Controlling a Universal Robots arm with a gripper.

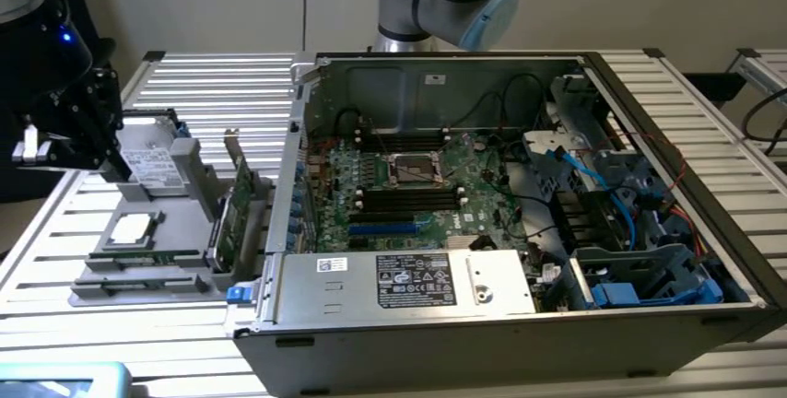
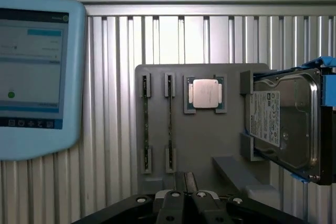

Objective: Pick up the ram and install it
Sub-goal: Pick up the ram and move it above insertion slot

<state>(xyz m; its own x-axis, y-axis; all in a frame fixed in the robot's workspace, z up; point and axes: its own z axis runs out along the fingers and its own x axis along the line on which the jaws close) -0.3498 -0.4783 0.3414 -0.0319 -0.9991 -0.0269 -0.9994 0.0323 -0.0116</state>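
Exterior view first: the gripper [image 1: 109, 158] hangs over the far end of the grey holder tray [image 1: 87, 295]. That's out beside the open PC case [image 1: 492, 343] and well apart from the motherboard [image 1: 406, 186]. The ram [image 1: 146, 257] sits in the tray as two sticks parked on edge in little end clips, below the gripper and past the CPU chip [image 1: 133, 228]. My guess is they're stood up like that so the top edge is free to pinch. The hard drive [image 1: 154, 163] is propped in its own cradle just beside the gripper. The case holds the board, a mess of cables and a silver labelled box [image 1: 406, 280], a PSU I reckon. It all rests on the slatted worktop [image 1: 221, 85].

Wrist view: the gripper [image 2: 184, 203] is clenched with nothing in it. Out ahead, the tray [image 2: 210, 145] shows both ram [image 2: 145, 124] sticks untouched. The CPU chip [image 2: 205, 94] is in a square pocket beside them, and the hard drive [image 2: 286, 124] is tilted on the chip's other side. A blue-framed tablet [image 2: 31, 77] lies on the worktop [image 2: 115, 77] off the ram side of the tray. Pickup's not done yet, by the look of it.
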